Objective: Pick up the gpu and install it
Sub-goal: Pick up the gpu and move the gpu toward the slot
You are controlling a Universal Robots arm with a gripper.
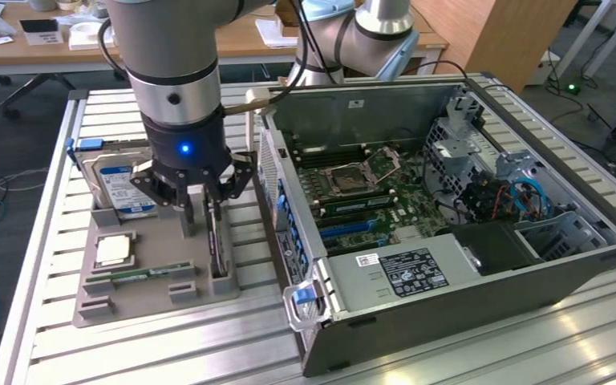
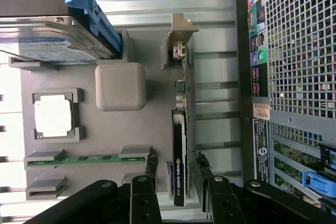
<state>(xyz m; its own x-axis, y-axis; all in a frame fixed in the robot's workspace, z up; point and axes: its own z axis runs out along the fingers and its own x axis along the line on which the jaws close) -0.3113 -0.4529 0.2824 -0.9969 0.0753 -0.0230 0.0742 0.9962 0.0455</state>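
Observation:
The gpu [image 1: 218, 245] stands on edge in a slot of the grey holder tray [image 1: 147, 289], beside the open computer case [image 1: 394, 277]. In the wrist view the gpu [image 2: 180, 124] shows its black face, green board edge and silver bracket. My gripper [image 1: 203, 216] hangs directly over it, pointing down. Its two fingers straddle the card, one on each side, with a small gap between each finger and the card. The gripper [image 2: 177, 170] is open and the card still rests in its slot.
The tray [image 2: 142, 135] also holds a hard drive [image 1: 121, 184] with a blue-white label, a CPU [image 1: 113, 250], a RAM stick [image 1: 142, 274] and a grey block [image 2: 120, 86]. The case lies open with its motherboard [image 1: 346, 192] facing up. All rest on a slatted metal table [image 1: 180, 345].

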